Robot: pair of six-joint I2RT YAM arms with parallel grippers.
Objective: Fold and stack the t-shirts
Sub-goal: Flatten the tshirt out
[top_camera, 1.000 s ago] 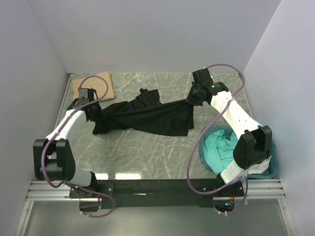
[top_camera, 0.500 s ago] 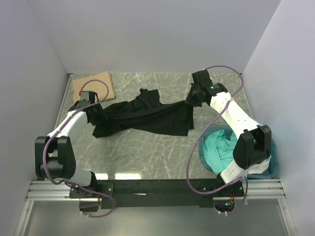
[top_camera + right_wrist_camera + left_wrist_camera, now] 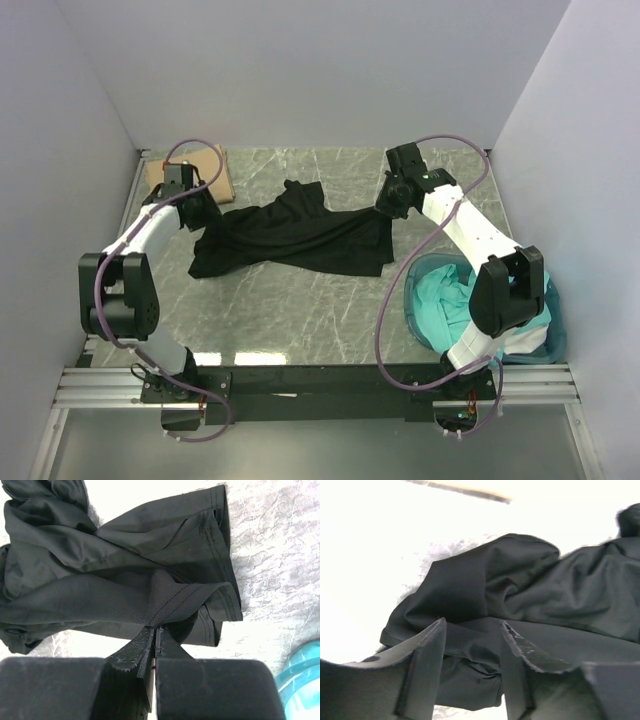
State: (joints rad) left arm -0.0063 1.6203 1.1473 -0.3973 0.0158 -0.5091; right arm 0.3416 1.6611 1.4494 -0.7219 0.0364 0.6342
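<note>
A black t-shirt (image 3: pixel 300 235) lies crumpled and stretched across the middle of the table. My left gripper (image 3: pixel 200 212) is at its left end; in the left wrist view the gripper (image 3: pixel 472 630) has its jaws apart, with black cloth (image 3: pixel 540 600) bunched between and beyond the fingers. My right gripper (image 3: pixel 385 205) is at the shirt's right end, and in the right wrist view it (image 3: pixel 156 627) is shut on a hemmed fold of the black shirt (image 3: pixel 100 570). A tan-brown piece of cardboard (image 3: pixel 220 168) lies flat at the back left. Teal shirts (image 3: pixel 450 300) are heaped in the tub.
The round blue tub (image 3: pixel 556 320) stands at the near right, beside the right arm's base; its rim shows in the right wrist view (image 3: pixel 302 675). Grey walls close in the table at the left, back and right.
My left gripper has moved back, towards the tan cardboard, and the black shirt's left end has shifted with it. My right gripper has barely moved.
</note>
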